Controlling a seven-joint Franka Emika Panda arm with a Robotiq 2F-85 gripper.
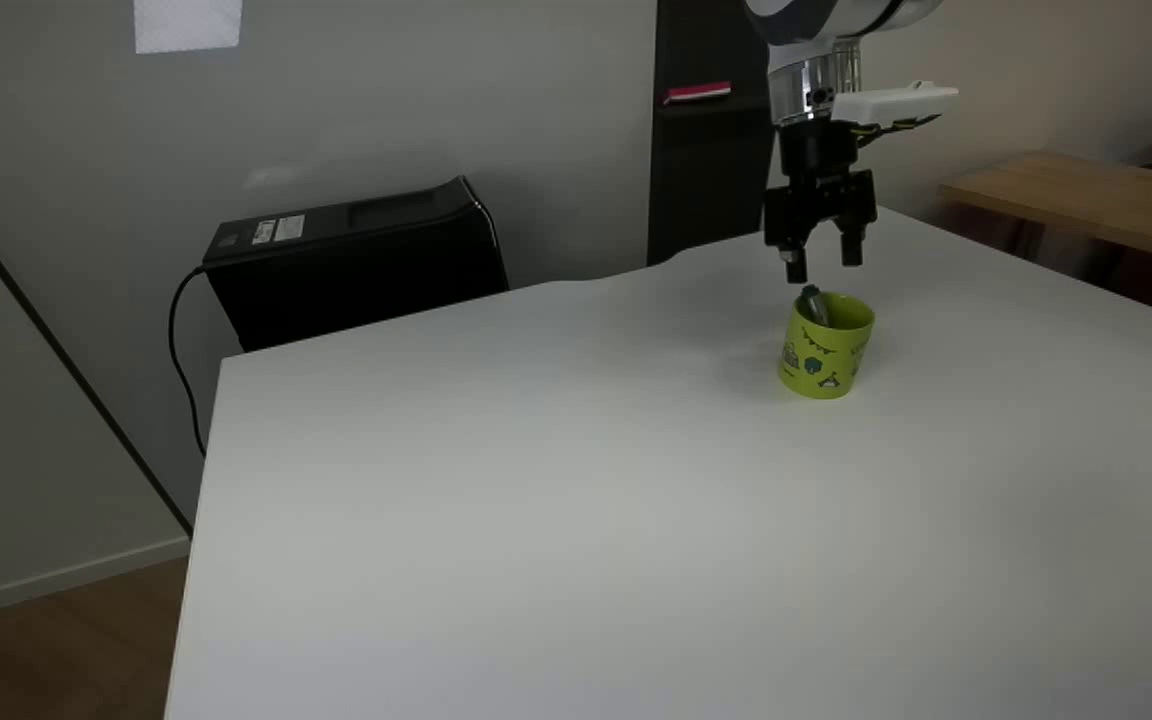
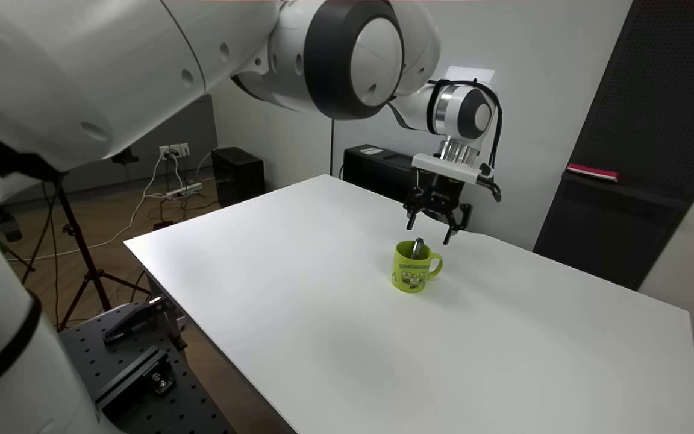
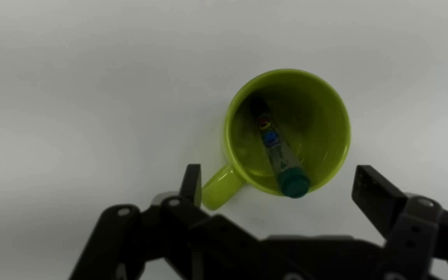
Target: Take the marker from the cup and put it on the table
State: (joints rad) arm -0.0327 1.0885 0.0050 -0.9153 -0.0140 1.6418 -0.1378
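The yellow-green cup (image 1: pixel 841 350) stands upright on the white table (image 1: pixel 586 500) in both exterior views (image 2: pixel 406 278). The marker (image 1: pixel 816 305) leans inside the cup, its top end just above the rim. In the wrist view the marker (image 3: pixel 280 155) has a teal end resting against the near rim of the cup (image 3: pixel 342 155), with its dark end deep inside. My gripper (image 1: pixel 824 272) is open and empty above the cup, pointing down. In the wrist view the fingers (image 3: pixel 278 167) are spread to either side of the marker's teal end, and the left finger overlaps the cup's handle.
A black computer case (image 1: pixel 356 265) stands behind the table edge, with a dark cabinet (image 2: pixel 636 132) beyond it. A light wooden table (image 1: pixel 1096 200) is off to the side. The robot's white arm (image 2: pixel 142 66) reaches over the table. The back table edge lies near the cup.
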